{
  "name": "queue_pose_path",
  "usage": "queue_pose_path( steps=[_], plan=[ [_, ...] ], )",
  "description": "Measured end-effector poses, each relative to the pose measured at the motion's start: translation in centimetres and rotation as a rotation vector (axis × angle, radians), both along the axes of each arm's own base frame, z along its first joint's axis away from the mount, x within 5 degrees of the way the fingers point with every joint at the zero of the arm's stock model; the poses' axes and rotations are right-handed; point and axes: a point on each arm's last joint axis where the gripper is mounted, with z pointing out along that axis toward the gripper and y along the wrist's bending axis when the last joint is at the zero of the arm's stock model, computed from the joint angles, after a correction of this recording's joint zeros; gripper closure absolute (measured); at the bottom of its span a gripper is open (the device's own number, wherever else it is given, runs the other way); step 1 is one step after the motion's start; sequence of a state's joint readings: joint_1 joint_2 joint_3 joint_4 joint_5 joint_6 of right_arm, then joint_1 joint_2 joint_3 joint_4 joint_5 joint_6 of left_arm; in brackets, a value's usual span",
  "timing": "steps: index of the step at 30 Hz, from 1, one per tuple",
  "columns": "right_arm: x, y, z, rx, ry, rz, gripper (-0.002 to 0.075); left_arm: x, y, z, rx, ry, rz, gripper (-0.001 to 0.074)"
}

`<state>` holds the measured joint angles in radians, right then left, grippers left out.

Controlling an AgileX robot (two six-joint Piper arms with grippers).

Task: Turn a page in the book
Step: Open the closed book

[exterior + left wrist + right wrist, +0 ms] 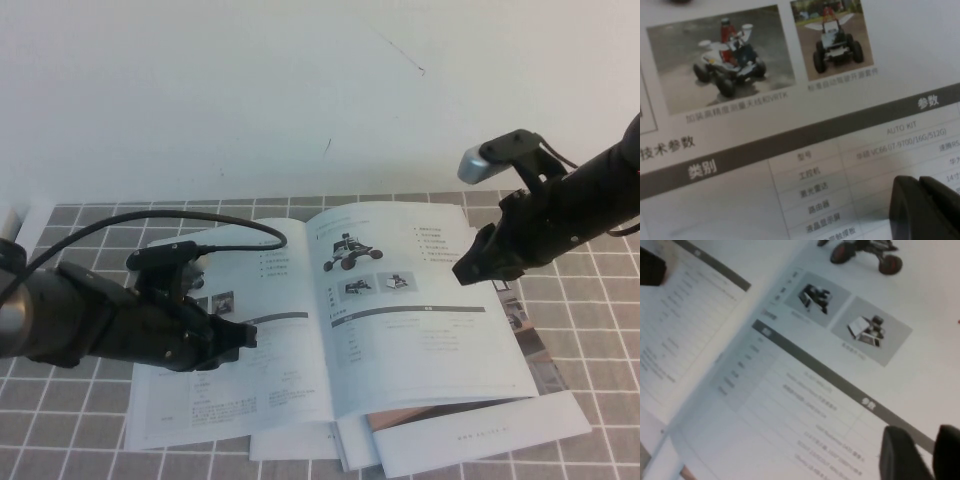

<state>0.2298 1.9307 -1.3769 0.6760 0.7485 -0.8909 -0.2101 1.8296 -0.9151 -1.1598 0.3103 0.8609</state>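
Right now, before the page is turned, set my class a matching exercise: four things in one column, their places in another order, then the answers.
Things:
1. left gripper
2. right gripper
3. page with the black vehicle picture
4. brochure

Places:
A. sticking out from under the book on the right
B. above the book's right outer edge, fingers apart
C. right half of the open book, facing up
D. down on the book's left half, fingers together

Pairs: 1-D; 2-B; 3-C; 4-A
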Motion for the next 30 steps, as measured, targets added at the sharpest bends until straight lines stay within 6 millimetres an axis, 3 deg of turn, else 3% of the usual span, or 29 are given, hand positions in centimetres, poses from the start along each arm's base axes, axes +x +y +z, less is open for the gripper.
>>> queue_pose_path(
  steps=[4,7,10,19,25,30],
  plan=[
    [1.1,0.0,-2.6,-0.04,0.078,-0.043,0.0419,0.0,-0.3,-0.3,0.008,0.0,-0.007,0.0738],
    [1.4,-0.2,-4.2,-0.069,0.118,-0.074,0.0382,0.0,-0.4,-0.3,0.005,0.0,-0.006,0.0738],
    [1.8,-0.3,-5.0,-0.085,0.112,-0.107,0.0369,0.0,-0.4,-0.3,0.007,-0.002,-0.009,0.0738],
    [3.0,-1.2,-4.5,-0.065,0.142,-0.177,0.0366,0.0,-0.4,-0.3,0.014,-0.011,-0.022,0.0738],
    [2.9,-1.4,-7.0,-0.081,0.239,-0.175,0.0366,0.0,-0.4,-0.3,0.012,-0.01,-0.026,0.0738],
    [3.0,-1.5,-7.1,-0.073,0.25,-0.183,0.0366,0.0,-0.4,-0.3,0.012,-0.01,-0.027,0.0738]
  ],
)
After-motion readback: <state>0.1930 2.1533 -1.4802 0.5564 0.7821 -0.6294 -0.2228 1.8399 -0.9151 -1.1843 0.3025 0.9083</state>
